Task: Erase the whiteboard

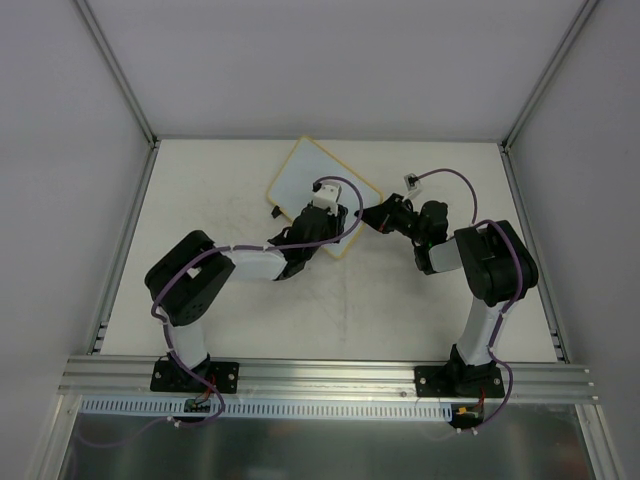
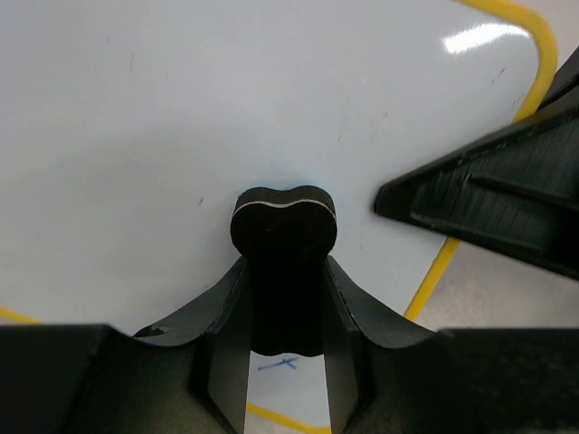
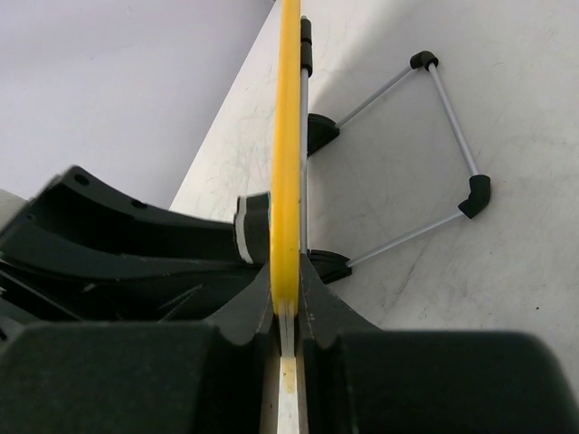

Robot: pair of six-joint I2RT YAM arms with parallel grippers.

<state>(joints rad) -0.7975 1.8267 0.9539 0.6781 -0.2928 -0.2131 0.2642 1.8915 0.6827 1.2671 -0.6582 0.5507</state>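
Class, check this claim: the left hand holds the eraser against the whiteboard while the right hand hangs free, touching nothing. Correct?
Not quite. The right hand is not free: it is shut on the whiteboard at its yellow edge, as the right wrist view shows. The left hand does hold the eraser against it.

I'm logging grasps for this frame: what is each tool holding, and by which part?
The left tool grips the black eraser by its end nearer the wrist. The right tool clamps the whiteboard by its yellow-framed edge.
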